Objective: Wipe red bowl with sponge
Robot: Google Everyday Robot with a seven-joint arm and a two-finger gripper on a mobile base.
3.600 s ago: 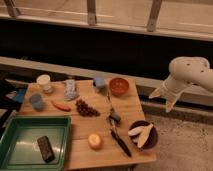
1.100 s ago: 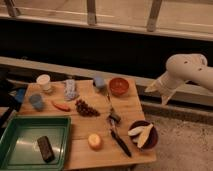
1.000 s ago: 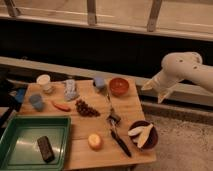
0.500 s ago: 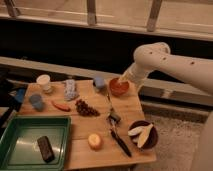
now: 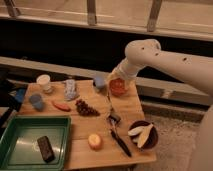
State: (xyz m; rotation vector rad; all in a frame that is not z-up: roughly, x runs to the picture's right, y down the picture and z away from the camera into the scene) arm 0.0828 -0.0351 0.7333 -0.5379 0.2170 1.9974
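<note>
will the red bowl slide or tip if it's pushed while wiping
Probably slides: the red bowl looks glossy and sits loose on the wooden table. Unlikely to tip, being low and wide. The gripper is right above it.

Gripper (image 5: pixel 116 80) at far rim of red bowl (image 5: pixel 119 89), hiding that rim. Sponge (image 5: pixel 99 81) outline blurred. Arm (image 5: pixel 170 57) cut off at right edge. Green tray (image 5: pixel 35 118) clipped at left edge.
</note>
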